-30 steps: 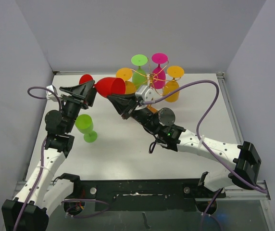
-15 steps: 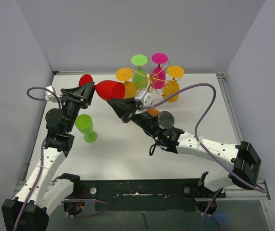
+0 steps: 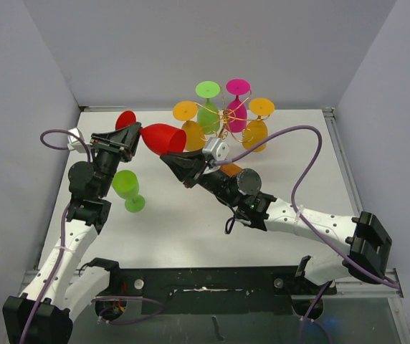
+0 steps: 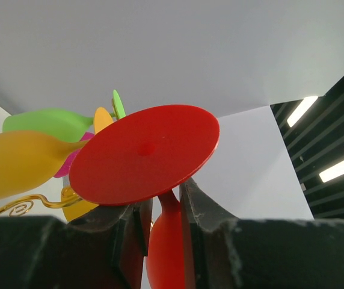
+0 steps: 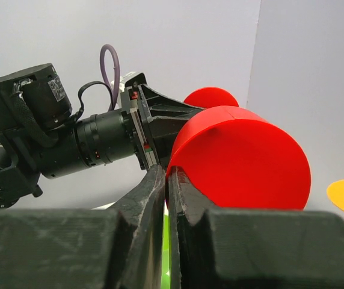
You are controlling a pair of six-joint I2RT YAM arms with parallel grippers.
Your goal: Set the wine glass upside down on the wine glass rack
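A red wine glass (image 3: pixel 163 137) hangs sideways above the table between my two grippers, foot to the left, bowl mouth to the right. My left gripper (image 3: pixel 139 135) is shut on its stem just under the round foot (image 4: pixel 145 153), one finger (image 4: pixel 196 205) on each side. My right gripper (image 3: pixel 165 157) is shut on the bowl's rim (image 5: pixel 244 159), which runs between its pinched fingertips (image 5: pixel 175 180). The wine glass rack (image 3: pixel 223 115), gold wire with scroll arms (image 4: pixel 21 208), stands just right of the red bowl, at the back of the table.
Several orange, green and magenta glasses (image 3: pixel 238 107) hang upside down on the rack. A green glass (image 3: pixel 127 188) stands on the table under the left arm. A purple cable (image 3: pixel 312 143) loops over the right side. Grey walls close in on both sides.
My left gripper has closed from wide open onto the red stem. The right arm and the glass have shifted slightly, the bowl now a little lower and more tilted.
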